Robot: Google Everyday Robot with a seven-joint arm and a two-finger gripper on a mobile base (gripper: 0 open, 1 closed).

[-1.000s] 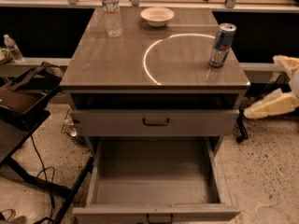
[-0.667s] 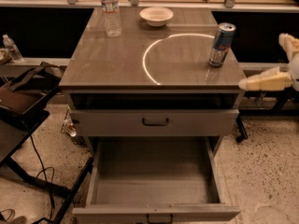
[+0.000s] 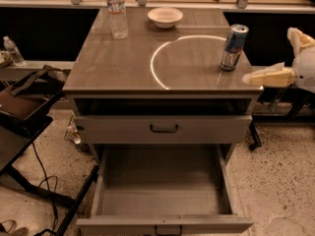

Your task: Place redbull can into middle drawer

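The redbull can point(image 3: 234, 47) stands upright near the right edge of the cabinet top point(image 3: 128, 65). It is blue and silver with a silver lid. The middle drawer point(image 3: 162, 208) is pulled open at the bottom of the view, and its deep grey tray is empty. Its dark handle point(image 3: 167, 230) shows at the front edge. My gripper point(image 3: 270, 58) comes in from the right, just off the cabinet's right edge and a little right of and below the can. Its cream fingers point(image 3: 268, 76) are spread open, hold nothing, and do not touch the can.
A clear water bottle point(image 3: 117, 14) and a white bowl point(image 3: 165, 16) stand at the back of the top. A shut grey drawer front point(image 3: 162, 128) sits above the open drawer. A dark folding stand with a bag point(image 3: 24, 107) and cables is at the left.
My gripper has moved left, from the right edge of the view toward the cabinet's right side near the can. The can and the drawers have not moved.
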